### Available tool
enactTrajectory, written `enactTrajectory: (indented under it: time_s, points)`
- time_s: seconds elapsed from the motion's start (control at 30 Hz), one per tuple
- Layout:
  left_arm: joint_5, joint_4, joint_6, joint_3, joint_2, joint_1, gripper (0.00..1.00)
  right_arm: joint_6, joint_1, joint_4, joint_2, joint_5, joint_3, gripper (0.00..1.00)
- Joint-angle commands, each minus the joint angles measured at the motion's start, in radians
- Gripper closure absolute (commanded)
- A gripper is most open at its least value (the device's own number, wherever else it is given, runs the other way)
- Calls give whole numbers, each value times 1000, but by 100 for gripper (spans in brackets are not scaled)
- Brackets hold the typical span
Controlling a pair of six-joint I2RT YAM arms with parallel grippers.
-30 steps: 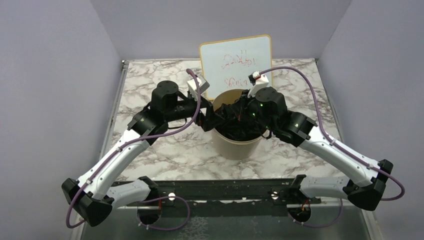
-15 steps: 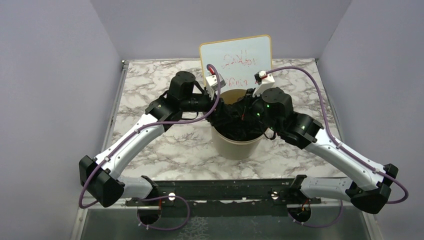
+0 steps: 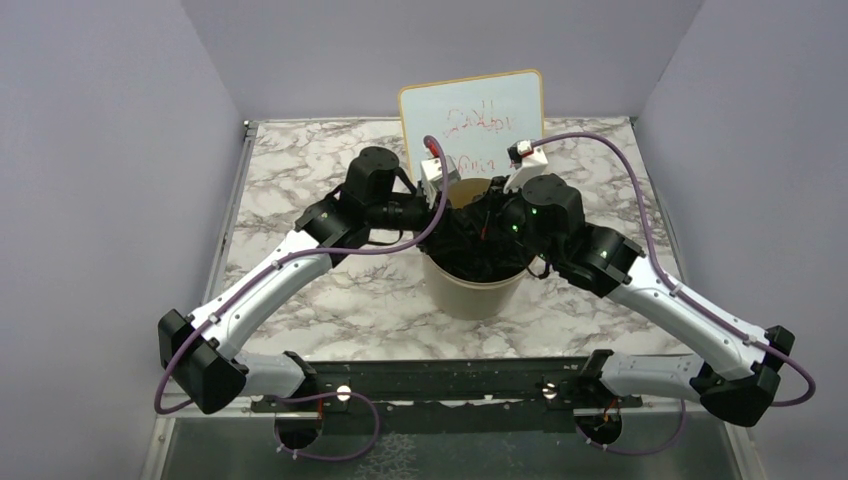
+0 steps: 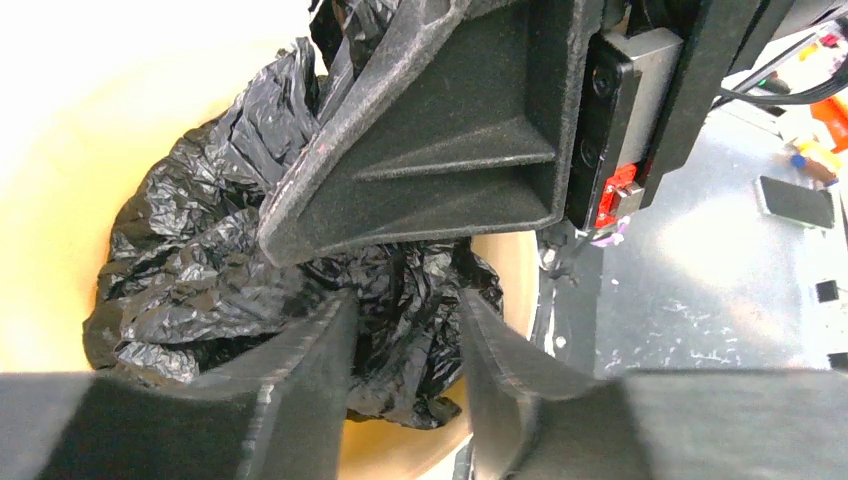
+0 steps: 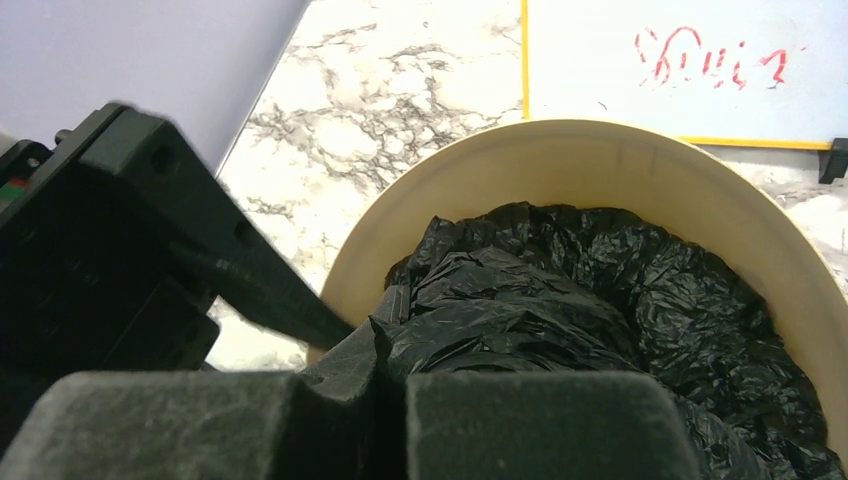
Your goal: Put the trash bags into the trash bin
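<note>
Looking down past my left gripper (image 4: 405, 345), my two dark fingers (image 4: 300, 400) sit at the bottom of the shot with a clear gap between them. Through that gap it's all crinkly black trash bag (image 4: 200, 290), bunched up inside the cream trash bin (image 4: 50, 200). The right gripper (image 4: 290, 225) fills the top as a big black wedge that angles down onto the bag. There's a grey module (image 4: 612, 120) with a red connector (image 4: 620, 192) on its side. Off to the right there's a grey floor (image 4: 700, 300) with small bits I can't make out.
</note>
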Motion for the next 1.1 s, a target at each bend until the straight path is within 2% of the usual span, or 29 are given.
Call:
enactTrajectory:
  time_s: [0.0, 0.13, 0.23, 0.27, 0.43, 0.5, 0.67, 0.87, 1.0, 1.07]
  points:
    - [-29, -14, 4, 37, 24, -16, 65, 13, -1, 30, 10, -33, 13, 96]
    - [-137, -16, -21, 40, 23, -15, 89, 11, -2, 6, -3, -36, 19, 93]
    - [-203, -10, -38, 23, 14, -15, 100, 5, -3, -27, -35, 11, 15, 85]
    - [-220, -9, -47, 18, 12, -15, 100, 3, -3, -35, -47, 30, 11, 78]
    - [-298, 29, -82, -2, -8, -15, 100, -8, -3, -60, -108, 54, -4, 54]
    - [-301, 35, -82, -8, -19, -15, 100, -8, -3, -67, -121, 52, -9, 49]
    - [-280, 54, -75, -36, -51, -15, 100, 2, -3, -83, -150, 101, -29, 47]
    - [-247, 58, -82, -58, -57, -16, 100, 39, -2, -55, -151, 71, -40, 45]
    - [-280, 56, -94, -69, -73, -15, 100, 85, -3, -43, -163, 143, -47, 46]
    - [-315, 53, -103, -75, -85, -16, 100, 63, -3, -17, -180, 132, -52, 46]
